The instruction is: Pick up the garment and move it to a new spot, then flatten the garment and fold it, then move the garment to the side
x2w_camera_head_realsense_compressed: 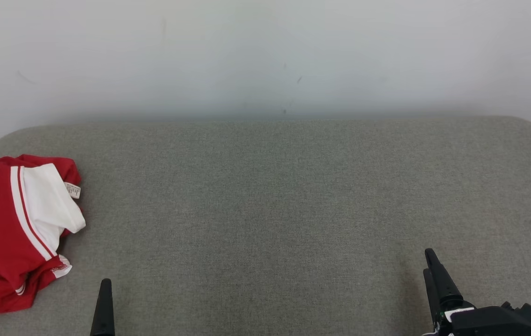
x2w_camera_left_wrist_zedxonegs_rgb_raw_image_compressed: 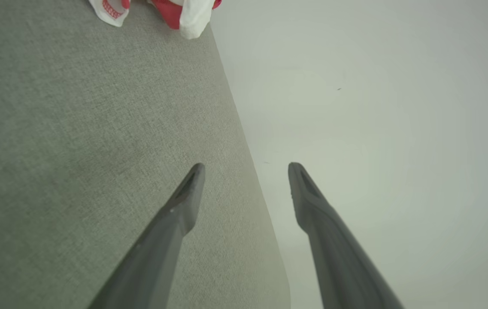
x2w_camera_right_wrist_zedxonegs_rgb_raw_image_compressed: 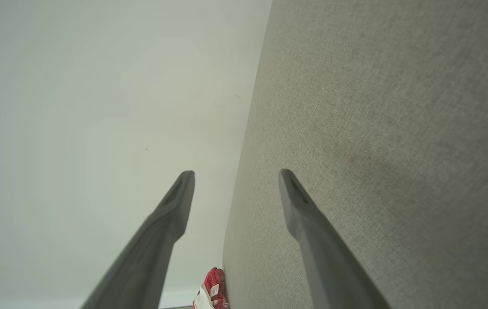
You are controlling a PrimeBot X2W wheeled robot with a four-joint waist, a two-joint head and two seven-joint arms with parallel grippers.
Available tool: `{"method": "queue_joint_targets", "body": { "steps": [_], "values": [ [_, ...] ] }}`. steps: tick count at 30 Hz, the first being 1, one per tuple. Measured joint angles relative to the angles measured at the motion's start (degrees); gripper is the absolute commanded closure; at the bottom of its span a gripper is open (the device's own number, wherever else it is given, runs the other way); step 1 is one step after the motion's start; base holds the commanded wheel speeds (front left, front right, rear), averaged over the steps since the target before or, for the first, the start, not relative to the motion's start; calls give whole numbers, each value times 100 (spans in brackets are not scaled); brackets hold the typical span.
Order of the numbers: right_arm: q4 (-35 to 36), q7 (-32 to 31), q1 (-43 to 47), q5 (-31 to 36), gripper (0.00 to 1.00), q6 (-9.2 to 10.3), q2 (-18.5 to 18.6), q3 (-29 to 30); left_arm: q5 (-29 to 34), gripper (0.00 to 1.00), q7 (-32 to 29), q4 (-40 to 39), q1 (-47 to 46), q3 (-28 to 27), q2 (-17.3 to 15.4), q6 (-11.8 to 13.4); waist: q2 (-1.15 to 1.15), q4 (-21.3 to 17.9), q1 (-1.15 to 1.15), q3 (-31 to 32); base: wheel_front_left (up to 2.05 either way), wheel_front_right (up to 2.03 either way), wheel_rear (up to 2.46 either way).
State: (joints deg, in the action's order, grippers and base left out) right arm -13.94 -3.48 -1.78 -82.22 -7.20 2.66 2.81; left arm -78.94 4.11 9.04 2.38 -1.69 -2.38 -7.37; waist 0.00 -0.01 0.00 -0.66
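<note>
The garment (x2w_camera_head_realsense_compressed: 17,228), red with white stripes and a white inner panel, lies crumpled at the far left edge of the grey cushioned surface (x2w_camera_head_realsense_compressed: 270,200). Its edge shows at the top of the left wrist view (x2w_camera_left_wrist_zedxonegs_rgb_raw_image_compressed: 171,13) and far off in the right wrist view (x2w_camera_right_wrist_zedxonegs_rgb_raw_image_compressed: 214,292). My left gripper (x2w_camera_head_realsense_compressed: 105,291) rises at the lower left, just right of the garment and apart from it; its fingers stand open and hold nothing (x2w_camera_left_wrist_zedxonegs_rgb_raw_image_compressed: 247,165). At the lower right, well away from the garment, my right gripper (x2w_camera_head_realsense_compressed: 428,262) is also open with nothing in it (x2w_camera_right_wrist_zedxonegs_rgb_raw_image_compressed: 236,172).
A plain white wall (x2w_camera_head_realsense_compressed: 265,56) runs along the far edge of the grey surface. The surface has rounded corners at the back left and back right. Bare grey fabric stretches between the garment and my right gripper.
</note>
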Motion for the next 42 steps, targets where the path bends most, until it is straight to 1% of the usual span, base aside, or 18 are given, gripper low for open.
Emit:
{"method": "queue_joint_targets", "body": {
  "steps": [3,5,9,13,18,23,34,42],
  "values": [
    [11,79,0,363,0,0,0,-10,443,0,42,0,-4,-53,-2,0,0,-1,0,-6,0,0,0],
    [27,137,0,480,0,0,0,8,787,0,85,-3,-6,-63,-2,0,0,-2,0,-10,0,0,0],
    [44,246,3,767,0,0,1,29,1258,0,136,-21,-8,-90,-2,0,0,-2,0,-15,0,0,0],
    [59,341,8,1204,0,0,3,30,1725,0,194,-37,-9,-102,-4,0,0,-2,0,-19,0,0,0],
    [112,463,10,1916,0,0,4,-69,2376,0,265,-85,-14,-86,-5,93,0,-3,0,-28,0,0,0],
    [176,571,41,2733,0,0,2,-223,2982,0,337,-130,-16,-22,-8,242,0,-6,0,-35,0,0,0],
    [287,813,63,4367,0,0,7,-269,3905,0,471,-179,-25,77,-12,435,0,-11,0,-47,0,0,0],
    [328,966,70,5288,0,-1,8,-268,4522,0,559,-175,-36,109,-16,504,0,-16,0,-52,0,0,0]
  ]
}}
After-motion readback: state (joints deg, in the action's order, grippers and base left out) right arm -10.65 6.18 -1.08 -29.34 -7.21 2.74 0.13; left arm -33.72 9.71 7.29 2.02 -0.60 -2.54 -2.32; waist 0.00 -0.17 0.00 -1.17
